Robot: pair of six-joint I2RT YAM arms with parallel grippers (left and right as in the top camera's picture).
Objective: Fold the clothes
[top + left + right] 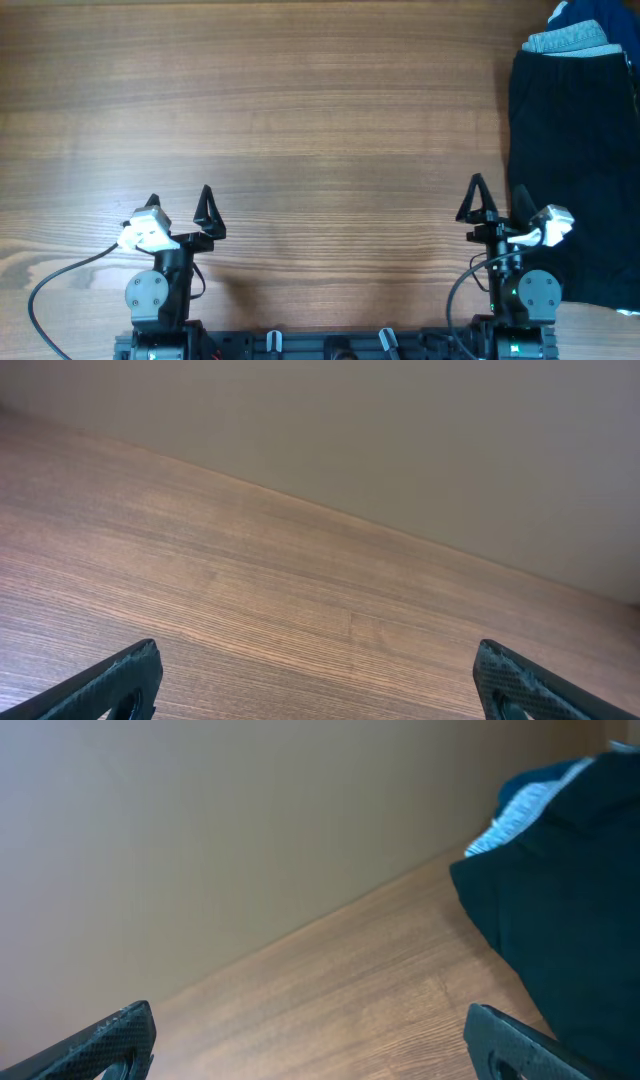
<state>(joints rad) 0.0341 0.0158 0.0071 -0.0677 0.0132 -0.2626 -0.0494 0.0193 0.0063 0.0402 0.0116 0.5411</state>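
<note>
Left jaws and right jaws spread wide, empty, over brown wooden counter [300, 100]; plain black fabric shorts [575, 170] beside right jaws, light-blue denim garment [570, 40] at far end.

Robot lab setup: wooden table [300, 120], plain wall [400, 420].

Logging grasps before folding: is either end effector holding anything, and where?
Nothing is held: the left end effector and right end effector are both open and empty.

The brown wood-grain table [300, 120] carries a black fabric garment [575, 170] spread flat along its right edge, with light-blue denim [568, 41] bunched at the far right corner.
</note>
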